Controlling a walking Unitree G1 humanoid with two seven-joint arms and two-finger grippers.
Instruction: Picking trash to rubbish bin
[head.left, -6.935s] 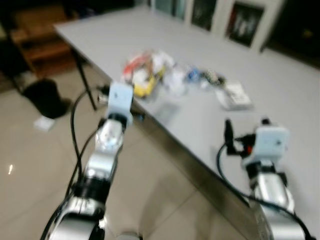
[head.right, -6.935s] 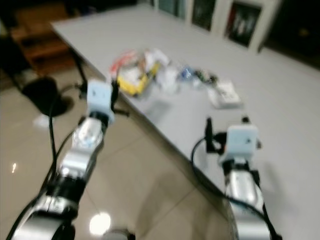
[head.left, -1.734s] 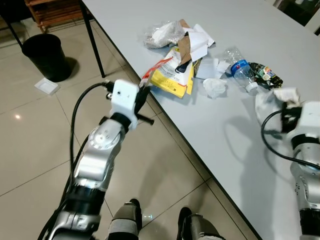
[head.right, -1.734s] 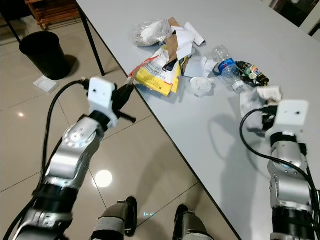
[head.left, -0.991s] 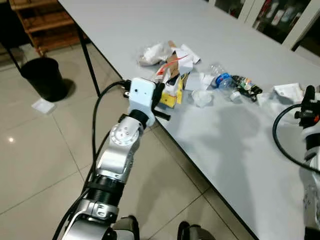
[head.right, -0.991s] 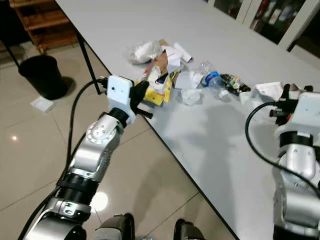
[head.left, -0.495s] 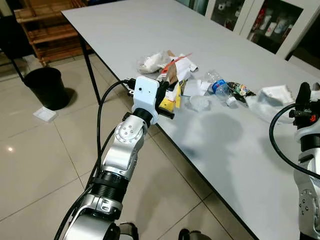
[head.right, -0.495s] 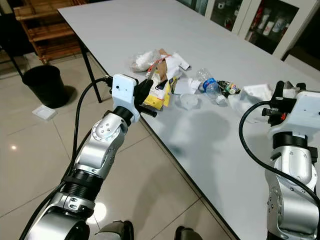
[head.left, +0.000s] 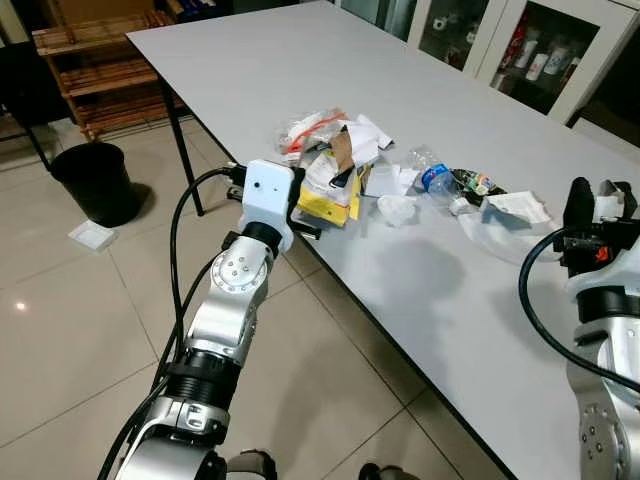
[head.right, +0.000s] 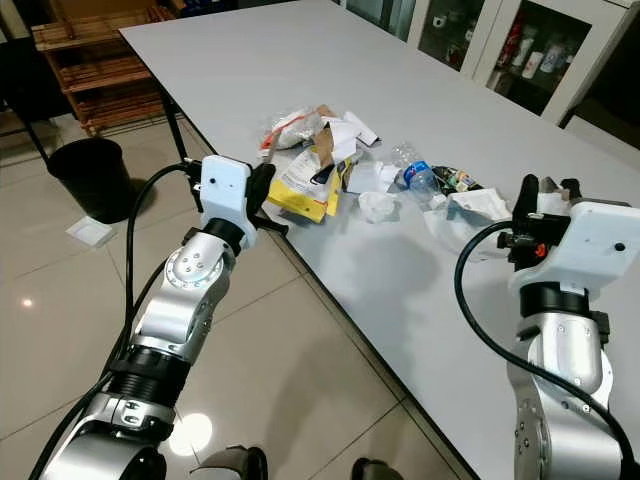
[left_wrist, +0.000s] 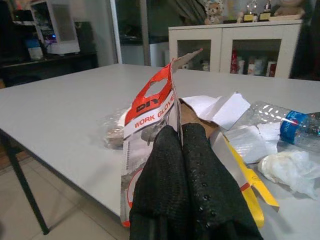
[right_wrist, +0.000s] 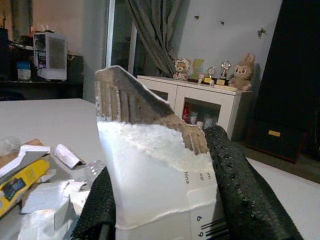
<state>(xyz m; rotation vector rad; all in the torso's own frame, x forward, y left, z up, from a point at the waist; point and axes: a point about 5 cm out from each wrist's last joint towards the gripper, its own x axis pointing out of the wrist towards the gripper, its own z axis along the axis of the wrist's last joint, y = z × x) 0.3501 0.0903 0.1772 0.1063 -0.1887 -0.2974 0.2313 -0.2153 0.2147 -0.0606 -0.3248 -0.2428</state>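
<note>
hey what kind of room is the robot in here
Probably a home dining or living room: a long grey table strewn with trash, white glass-door cabinets, a tiled floor with a black rubbish bin, and soft toys on a sideboard.

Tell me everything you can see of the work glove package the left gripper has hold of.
The work glove package is a folded piece of printed red and white card reading "WORK GLOVE". Its top edge looks torn, with a hanging slot cut in the red part. It stands nearly upright, pinched by the shut left gripper at the table edge near the trash pile. Its lower part lies against a yellow packet.
</note>
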